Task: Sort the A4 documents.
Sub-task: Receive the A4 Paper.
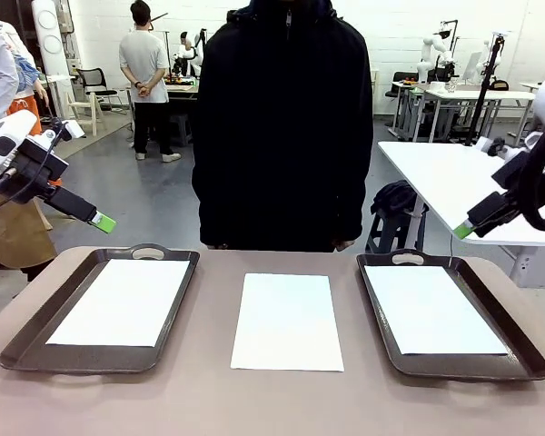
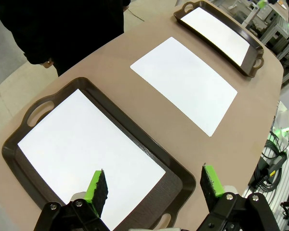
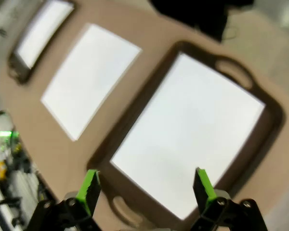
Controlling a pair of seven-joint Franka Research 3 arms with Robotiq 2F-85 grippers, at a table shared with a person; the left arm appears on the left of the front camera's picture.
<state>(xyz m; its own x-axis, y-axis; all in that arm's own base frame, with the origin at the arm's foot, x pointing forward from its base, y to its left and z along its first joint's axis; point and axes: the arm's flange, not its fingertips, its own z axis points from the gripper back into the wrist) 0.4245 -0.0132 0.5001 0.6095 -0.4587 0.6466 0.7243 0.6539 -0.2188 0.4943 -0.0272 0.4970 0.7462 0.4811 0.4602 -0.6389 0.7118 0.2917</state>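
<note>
documents (image 1: 287,320) number 3: the middle one on bare table (image 1: 209,400), 1 in each of 2 trays (image 1: 82,361) flanking it. left gripper (image 2: 154,179) and right gripper (image 3: 147,182) gape empty.

Left claw (image 2: 154,174), right claw (image 3: 145,173): jaws spread

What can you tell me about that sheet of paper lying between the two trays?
The middle sheet is plain white, blank-looking paper, rectangular, its long edges running toward the far side. It lies flat on the bare brown table, apart from the left tray and the right tray. Only the tabletop touches it. Its corners look crisp and unbent. I can't tell whether it is one sheet or a thin stack.
</note>
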